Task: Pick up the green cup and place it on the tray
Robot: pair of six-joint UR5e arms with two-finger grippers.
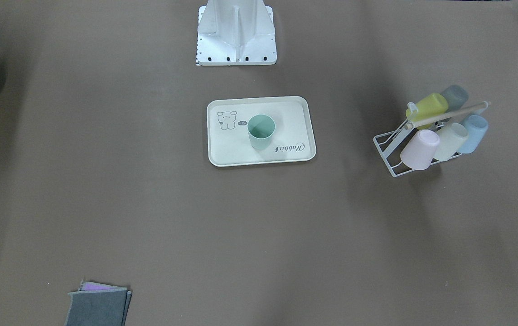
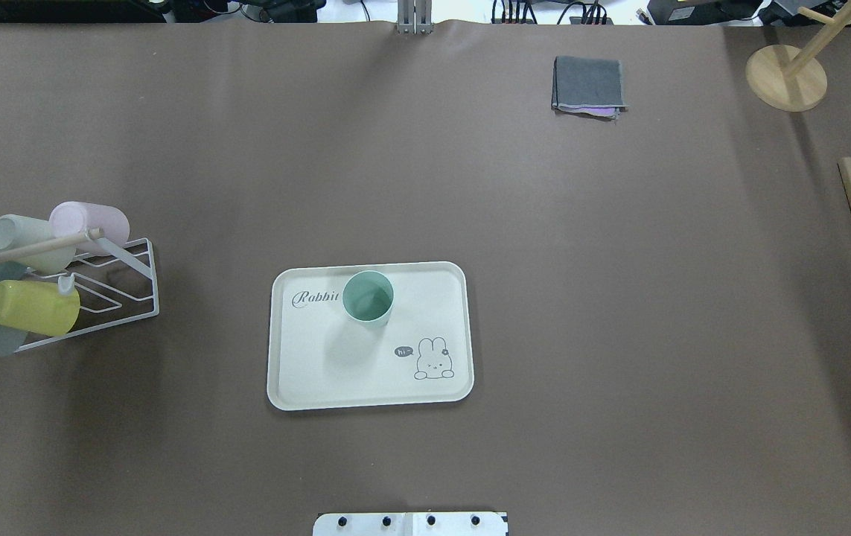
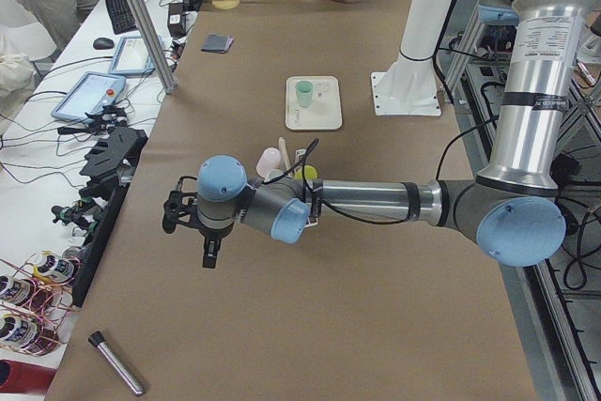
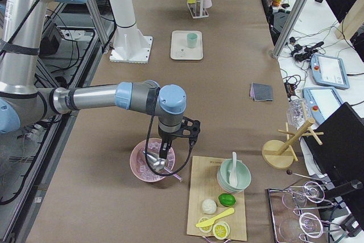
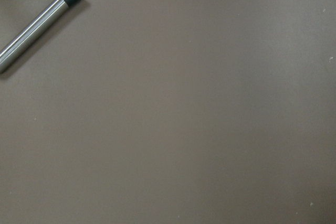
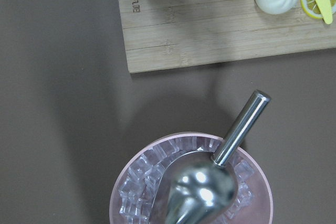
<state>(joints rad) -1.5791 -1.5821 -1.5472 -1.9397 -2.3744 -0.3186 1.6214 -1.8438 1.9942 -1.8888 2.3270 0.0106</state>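
Note:
The green cup (image 1: 261,131) stands upright on the cream tray (image 1: 231,151) at the table's middle, open end up; it also shows in the overhead view (image 2: 368,298) on the tray (image 2: 321,372). No gripper touches it. My left gripper (image 3: 208,255) hangs over bare table far from the tray, near the table's left end. My right gripper (image 4: 164,151) hangs over a pink bowl at the table's right end. Both show only in the side views, so I cannot tell whether they are open or shut.
A white wire rack (image 2: 123,298) holds several pastel cups. A folded grey cloth (image 2: 589,85) lies at the far side. The pink bowl of ice (image 6: 142,182) holds a metal scoop (image 6: 202,187) beside a wooden board (image 6: 210,19). A metal tube (image 5: 37,24) lies below the left wrist.

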